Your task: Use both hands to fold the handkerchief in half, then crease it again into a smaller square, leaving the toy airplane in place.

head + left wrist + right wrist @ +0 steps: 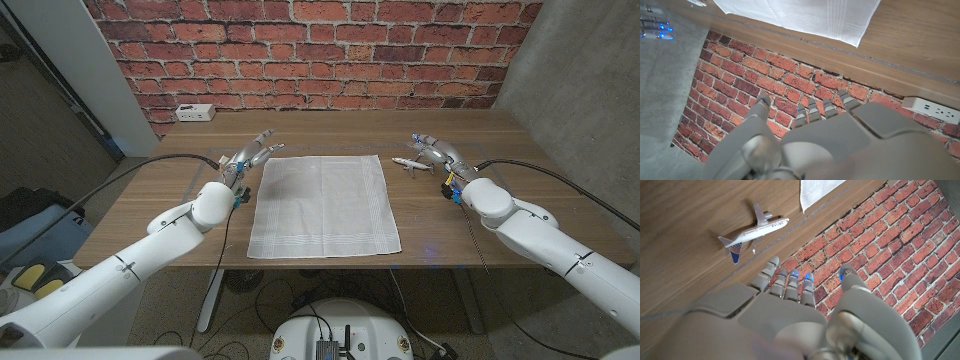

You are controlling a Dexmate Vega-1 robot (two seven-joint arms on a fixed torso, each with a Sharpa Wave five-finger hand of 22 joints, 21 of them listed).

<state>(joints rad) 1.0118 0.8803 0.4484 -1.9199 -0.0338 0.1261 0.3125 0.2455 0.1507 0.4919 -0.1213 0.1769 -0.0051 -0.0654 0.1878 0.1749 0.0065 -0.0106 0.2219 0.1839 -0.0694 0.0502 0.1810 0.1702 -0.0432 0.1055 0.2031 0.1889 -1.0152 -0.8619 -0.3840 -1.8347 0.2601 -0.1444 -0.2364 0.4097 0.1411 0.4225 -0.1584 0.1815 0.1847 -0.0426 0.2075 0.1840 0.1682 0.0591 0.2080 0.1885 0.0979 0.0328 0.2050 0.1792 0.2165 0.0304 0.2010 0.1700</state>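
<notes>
— What's closest to us, nearest the robot?

— The two white, smooth-shelled arms come in low over the wooden table, which has a brown, matte grain. Between them lies the handkerchief: thin white cloth, spread out flat and unfolded, roughly square, with faint woven stripes near its hems and soft fold lines crossing the middle.

— And the hands?

— The left hand sits just beside the handkerchief's far left corner, grey fingers apart and reaching forward, gripping nothing. The right hand is off the handkerchief's far right corner, a little apart from the cloth, its fingers also spread and empty, with small blue lights at the tips.

— Where's the plane?

— The toy airplane rests on the bare wood between the handkerchief's far right corner and the right hand, near both. It's a small glossy white jet with a dark blue tail and slim wings.

— Anything beyond that?

— Past the handkerchief's far left corner, at the table's back edge, a white rectangular power strip. Behind it all stands a rough red brick wall with pale mortar lines
</notes>
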